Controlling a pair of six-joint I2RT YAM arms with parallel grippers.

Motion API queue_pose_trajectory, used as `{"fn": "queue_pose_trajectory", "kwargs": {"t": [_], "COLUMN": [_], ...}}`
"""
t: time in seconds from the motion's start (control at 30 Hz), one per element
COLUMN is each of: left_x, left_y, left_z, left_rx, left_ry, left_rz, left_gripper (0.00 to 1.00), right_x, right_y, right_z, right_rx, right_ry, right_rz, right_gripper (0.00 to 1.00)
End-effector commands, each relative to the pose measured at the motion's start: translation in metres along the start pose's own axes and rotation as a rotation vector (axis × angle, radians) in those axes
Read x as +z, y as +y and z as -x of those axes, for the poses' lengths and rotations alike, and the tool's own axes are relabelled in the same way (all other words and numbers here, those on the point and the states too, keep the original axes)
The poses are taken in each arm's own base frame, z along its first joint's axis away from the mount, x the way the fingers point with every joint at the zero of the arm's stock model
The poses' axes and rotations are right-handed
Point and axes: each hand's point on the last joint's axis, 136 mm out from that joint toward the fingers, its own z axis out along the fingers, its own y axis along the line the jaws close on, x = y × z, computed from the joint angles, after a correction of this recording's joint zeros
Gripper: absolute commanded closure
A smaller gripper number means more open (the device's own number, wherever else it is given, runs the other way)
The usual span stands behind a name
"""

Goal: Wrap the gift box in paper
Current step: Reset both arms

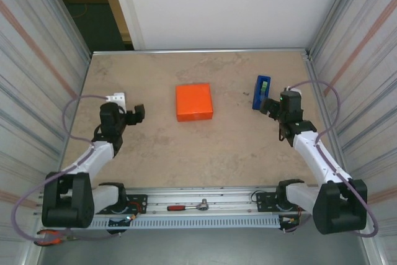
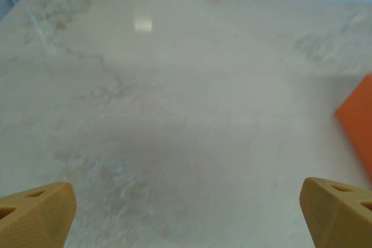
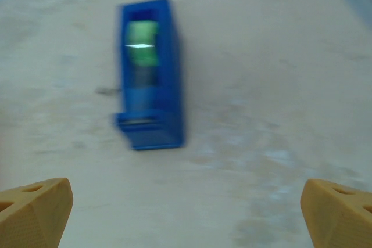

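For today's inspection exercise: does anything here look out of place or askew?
A red-handled ratchet lies loose on the rail at the table's near edge, unrelated to wrapping. The orange gift box sits flat; the tape dispenser stands upright.

Top view. The orange parcel (image 1: 194, 102) lay flat near the middle of the bench (image 1: 205, 153), orange on every visible face. A blue tape dispenser (image 1: 262, 92) stood to its right, well apart. The left pincer (image 1: 138, 113) was left of the parcel, clear of it; the right pincer (image 1: 268, 105) was just beside the dispenser's near end. A red-handled ratchet (image 1: 188, 206) lay on the rail (image 1: 205, 220) between the arm bases.
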Motion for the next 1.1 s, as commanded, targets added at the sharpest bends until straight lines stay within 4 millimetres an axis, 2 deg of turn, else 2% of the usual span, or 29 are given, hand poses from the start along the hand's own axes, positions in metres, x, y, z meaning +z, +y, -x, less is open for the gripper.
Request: {"fn": "queue_pose_trajectory", "kwargs": {"t": [0.0, 0.07, 0.2, 0.23, 0.3, 0.37, 0.4, 0.43, 0.47, 0.53, 0.57, 0.63, 0.87, 1.07], "left_x": [0.012, 0.019, 0.039, 0.041, 0.046, 0.046, 0.047, 0.048, 0.049, 0.05, 0.05, 0.05, 0.051, 0.05], "left_y": [0.015, 0.005, -0.001, -0.002, -0.001, -0.001, -0.002, -0.002, -0.002, -0.001, -0.001, -0.001, -0.001, 0.0], "left_z": [0.011, 0.0, -0.013, -0.017, -0.011, -0.015, -0.013, -0.013, -0.013, -0.014, -0.014, -0.015, -0.014, -0.015], "left_rx": [0.086, 0.097, 0.141, 0.138, 0.129, 0.118, 0.12, 0.12, 0.115, 0.103, 0.104, 0.103, 0.103, 0.1], "left_ry": [-0.147, -0.174, -0.15, -0.095, -0.11, -0.073, -0.081, -0.08, -0.07, -0.063, -0.06, -0.059, -0.058, -0.059], "left_rz": [0.085, 0.037, 0.031, 0.022, 0.01, -0.007, -0.013, -0.015, -0.021, -0.032, -0.032, -0.033, -0.034, -0.036], "left_gripper": [0.01, 0.01, 0.01, 0.01, 0.01, 0.01, 0.01, 0.01, 0.01, 0.01, 0.01, 0.01, 0.01, 0.01], "right_x": [0.019, 0.033, 0.045, 0.05, 0.065, 0.082, 0.086, 0.088, 0.088, 0.089, 0.087, 0.083, 0.092, 0.087], "right_y": [-0.047, -0.05, -0.05, -0.044, -0.02, 0.0, 0.006, 0.004, 0.006, 0.003, 0.005, -0.001, 0.009, 0.008], "right_z": [0.004, -0.001, 0.0, 0.001, 0.002, -0.01, -0.015, -0.017, -0.01, -0.017, -0.011, -0.014, -0.015, -0.014], "right_rx": [-0.026, 0.025, 0.088, 0.07, -0.051, -0.138, -0.175, -0.172, -0.163, -0.161, -0.165, -0.166, -0.174, -0.164], "right_ry": [-0.108, -0.159, -0.298, -0.294, -0.266, -0.306, -0.272, -0.192, -0.252, -0.195, -0.246, -0.259, -0.196, -0.214], "right_rz": [-0.136, -0.056, 0.058, 0.085, 0.13, 0.163, 0.155, 0.133, 0.169, 0.148, 0.152, 0.076, 0.186, 0.199], "right_gripper": [0.02, 0.02, 0.02, 0.02, 0.02, 0.02, 0.02, 0.02, 0.02, 0.02, 0.02, 0.02, 0.02, 0.02]}}
